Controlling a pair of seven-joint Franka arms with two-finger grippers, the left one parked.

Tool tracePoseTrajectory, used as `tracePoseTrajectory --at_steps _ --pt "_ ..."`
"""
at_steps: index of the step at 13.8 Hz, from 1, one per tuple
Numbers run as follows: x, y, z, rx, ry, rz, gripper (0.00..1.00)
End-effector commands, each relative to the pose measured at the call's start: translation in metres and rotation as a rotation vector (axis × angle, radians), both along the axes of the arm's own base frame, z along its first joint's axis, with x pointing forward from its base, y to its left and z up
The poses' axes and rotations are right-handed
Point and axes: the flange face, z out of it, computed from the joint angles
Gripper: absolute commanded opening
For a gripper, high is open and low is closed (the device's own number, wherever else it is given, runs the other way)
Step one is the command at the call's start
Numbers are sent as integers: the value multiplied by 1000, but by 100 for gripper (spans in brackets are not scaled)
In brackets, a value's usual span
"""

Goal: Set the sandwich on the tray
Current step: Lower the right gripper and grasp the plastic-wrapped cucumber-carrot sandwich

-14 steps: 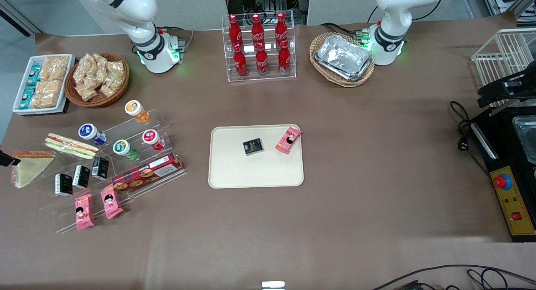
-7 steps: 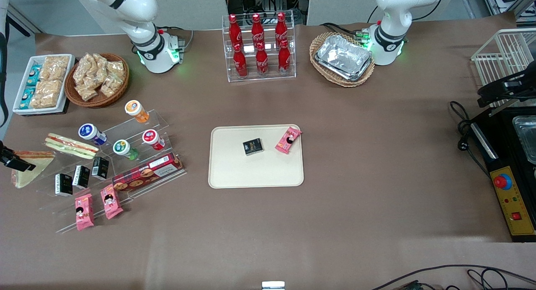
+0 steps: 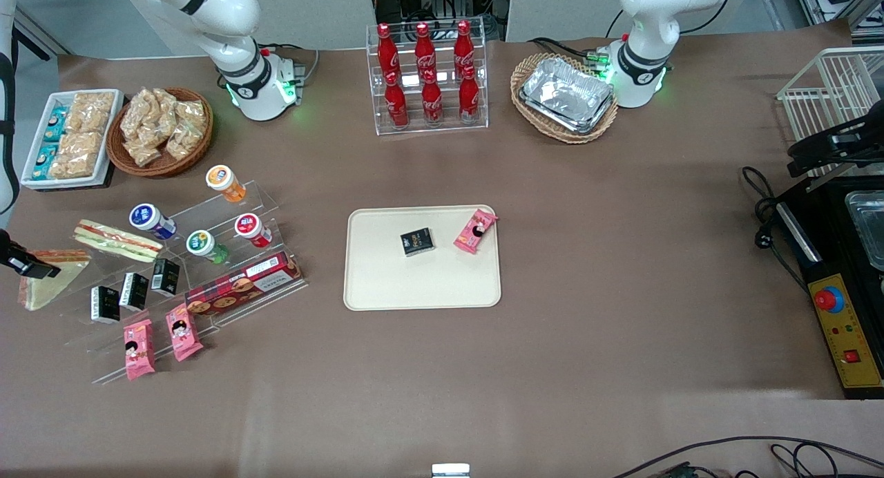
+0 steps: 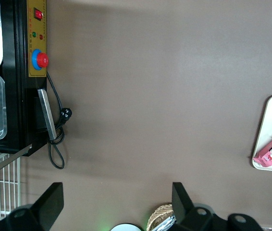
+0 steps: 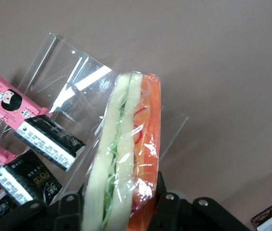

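Grip: gripper (image 3: 21,262) is closing on the sandwich (image 3: 43,288). In the right wrist view the fingers (image 5: 167,199) close on the wedge edge-on at its thick filled end, through the plastic wrap.
Sandwich position: working arm's end of the table, roughly 9 o'clock from the tray (image 3: 421,284) and well apart from it. It is not lifted yet.
Tray state: black box (image 3: 417,242) near the middle, pink packet (image 3: 475,231) at about 1 o'clock, overhanging the rim. The half nearer the front camera is bare.
Risk 1, slip: the wrap is slick and the bread soft, and most of the wedge sticks out past the fingers. My guess is it pivots or slides out during the long traverse.
Risk 2, crush: squeezing harder to stop the slip probably flattens the filling edge.
Risk 3, snag: acrylic rack (image 3: 207,257) sits just beside the sandwich, at 3 o'clock from it, directly on the line to the tray. The strip sandwich (image 3: 117,240) and black cartons (image 3: 106,304) rest on it. A low carry likely clips them, so lift first.
Risk 4, drop zone: releasing near the black box or pink packet could leave the sandwich tilted on them, or push the packet off the rim. Aim for the bare 6 o'clock half.
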Motion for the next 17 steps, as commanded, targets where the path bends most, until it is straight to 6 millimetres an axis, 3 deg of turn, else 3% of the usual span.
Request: tracePoseTrajectory --at_steps 1,7,10,13,17 --pt "1 -4 16 3 -35 15 49" --pt "22 22 82 13 -28 166 49" --pt "42 59 122 30 -23 297 49" --pt "61 122 135 76 -21 544 49" --pt "83 231 140 108 -40 791 50"
